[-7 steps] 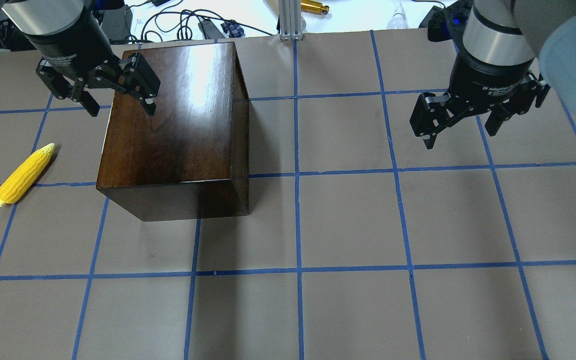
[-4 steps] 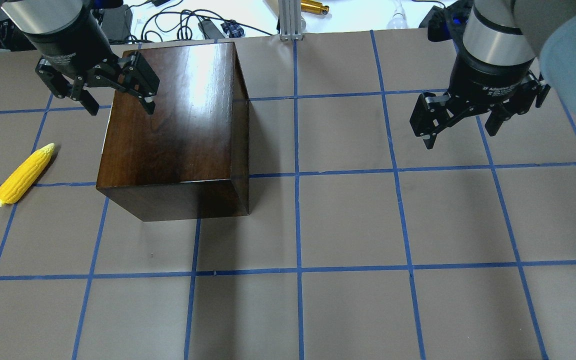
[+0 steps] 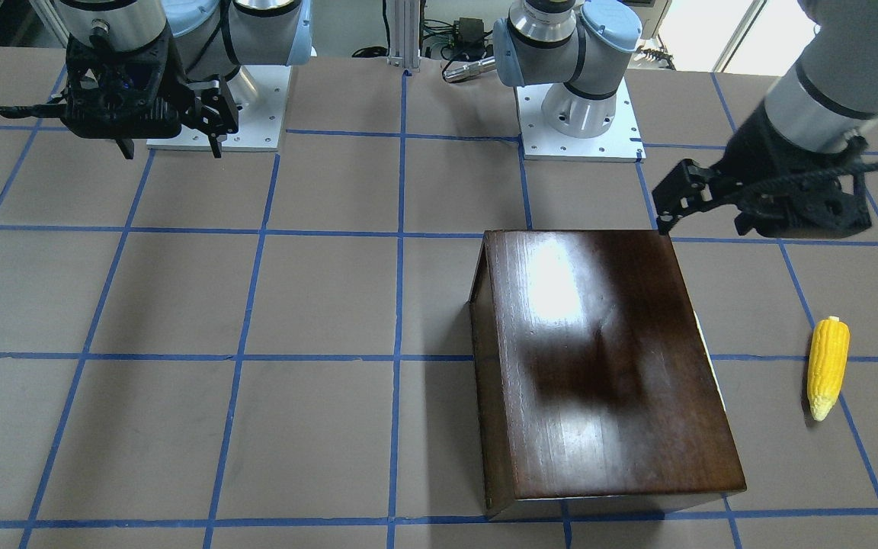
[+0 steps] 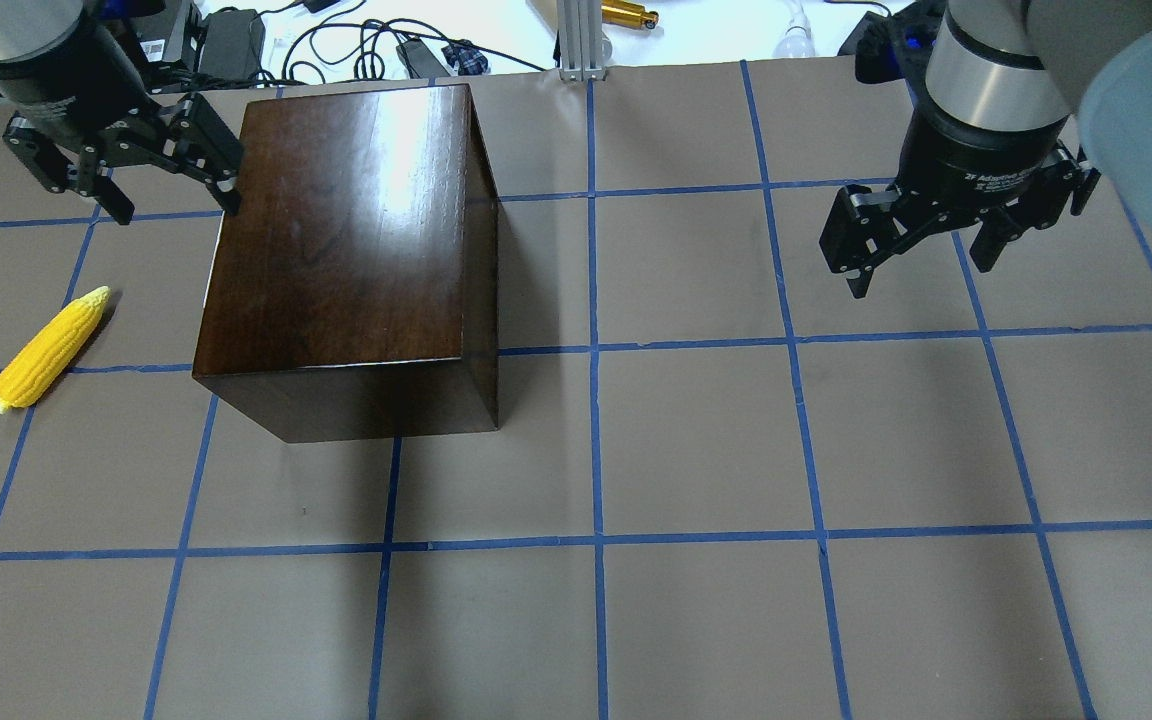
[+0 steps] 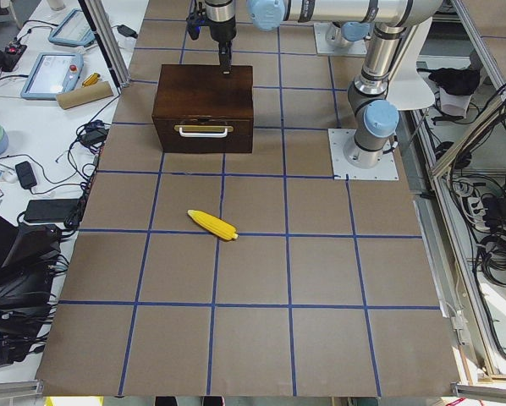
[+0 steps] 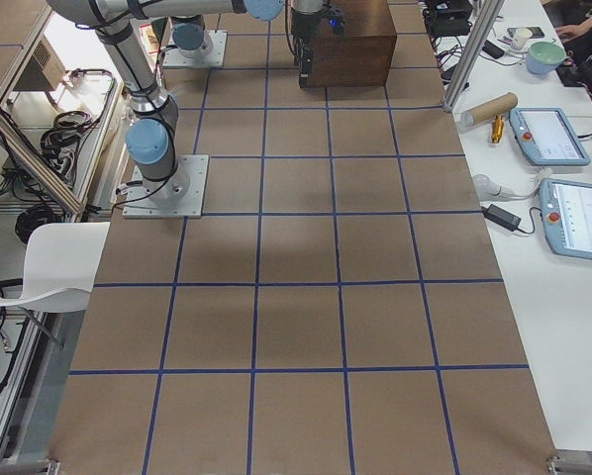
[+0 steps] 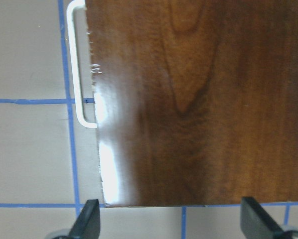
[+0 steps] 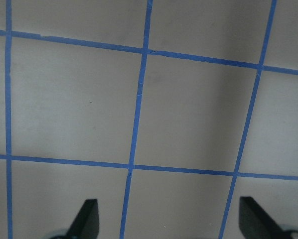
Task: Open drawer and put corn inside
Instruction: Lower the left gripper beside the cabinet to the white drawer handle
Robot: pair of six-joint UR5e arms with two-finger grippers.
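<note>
The dark-brown box (image 4: pixel 336 240) stands on the table's left half. Its drawer (image 5: pixel 204 135) is shut, and its front panel with a white handle (image 7: pixel 75 64) faces the robot's left. The yellow corn (image 4: pixel 48 348) lies on the table to the left of the box, to its right in the front-facing view (image 3: pixel 828 367). My left gripper (image 4: pixel 176 205) is open and empty, hovering by the box's far left edge, above the handle side. My right gripper (image 4: pixel 921 275) is open and empty over bare table far to the right.
Cables and power bricks (image 4: pixel 386 50) and an aluminium post (image 4: pixel 581 40) lie beyond the table's far edge. The arm bases (image 3: pixel 576 114) stand on the robot's side. Blue tape lines grid the brown table (image 4: pixel 696 440).
My left gripper has moved left, off the box's top corner and out over its handle side. The right gripper, the box and the corn have not moved.
</note>
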